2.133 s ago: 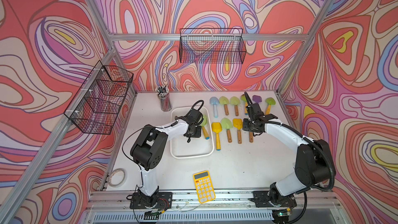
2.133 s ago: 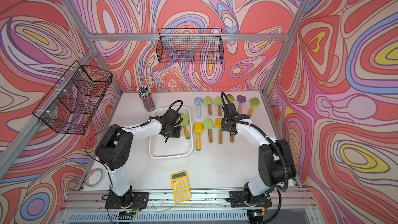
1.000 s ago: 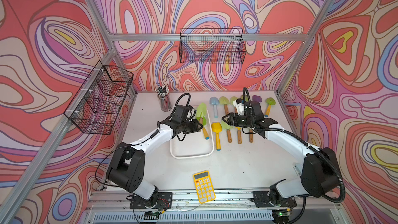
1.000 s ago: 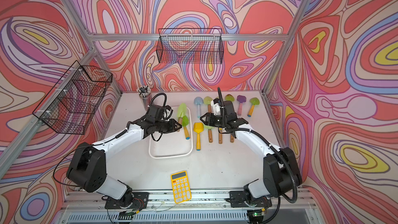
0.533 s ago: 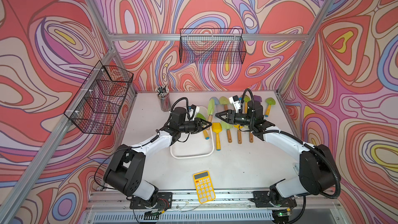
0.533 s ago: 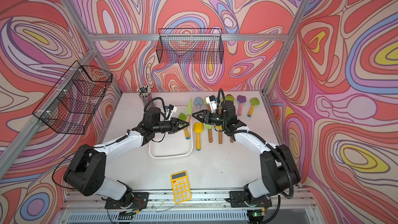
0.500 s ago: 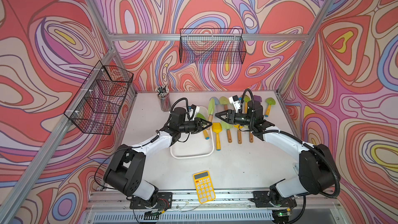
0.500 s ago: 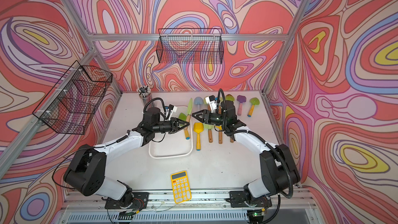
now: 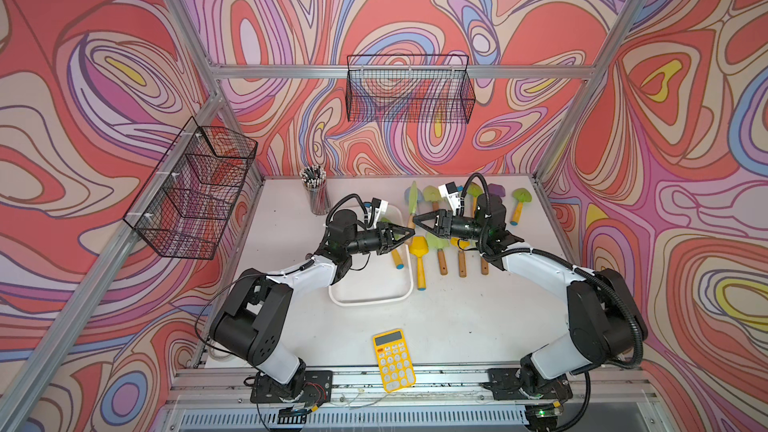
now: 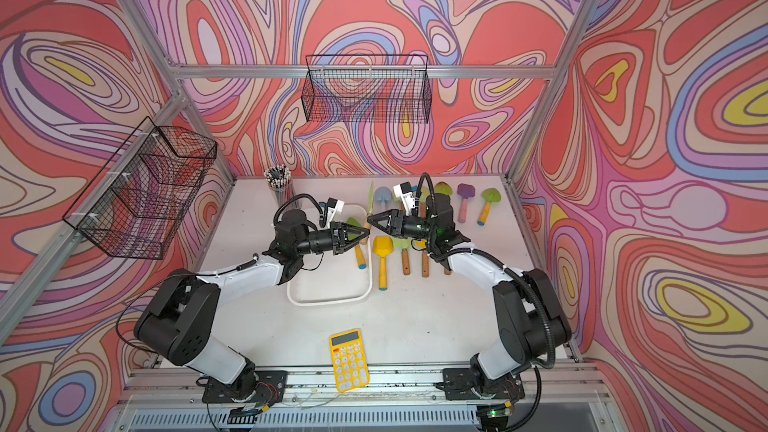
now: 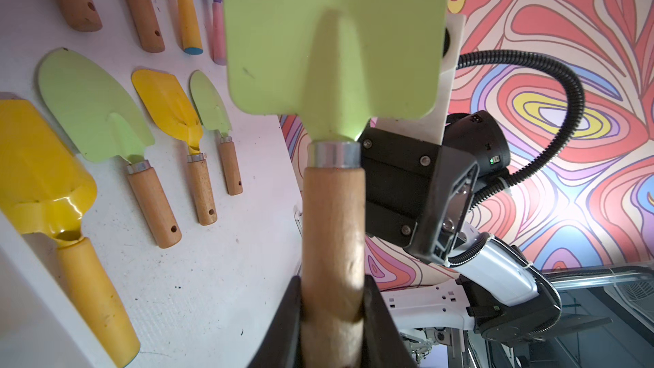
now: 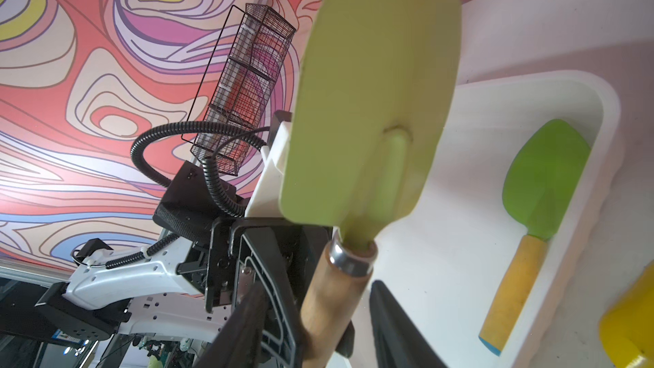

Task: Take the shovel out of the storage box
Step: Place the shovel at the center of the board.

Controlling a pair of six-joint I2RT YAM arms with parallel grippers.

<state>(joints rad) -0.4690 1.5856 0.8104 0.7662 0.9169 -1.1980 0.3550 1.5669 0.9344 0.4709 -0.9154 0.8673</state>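
Shovel [image 11: 332, 157] handle between left jaws

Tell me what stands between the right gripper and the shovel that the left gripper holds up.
Nothing visible does. The shovel has its wooden handle clamped in the left gripper, and that handle sits between the open jaws of the right gripper.

Both top views hang high over the front edge of the tabletop [image 9: 457, 317], angled down toward the back wall and far enough off to catch the whole workspace. They share nearly the entire scene, just shifted slightly sideways. Left wrist cam sits right behind the left end effector [image 11: 334, 288], super close, looking along the shovel [image 11: 332, 47] at the right arm [image 11: 495, 270]. Right wrist cam mirrors it behind the right end effector [image 12: 322, 295], facing the left arm [image 12: 141, 277] and the storage box [image 12: 601, 100]. Both wrist cams see that same shovel.
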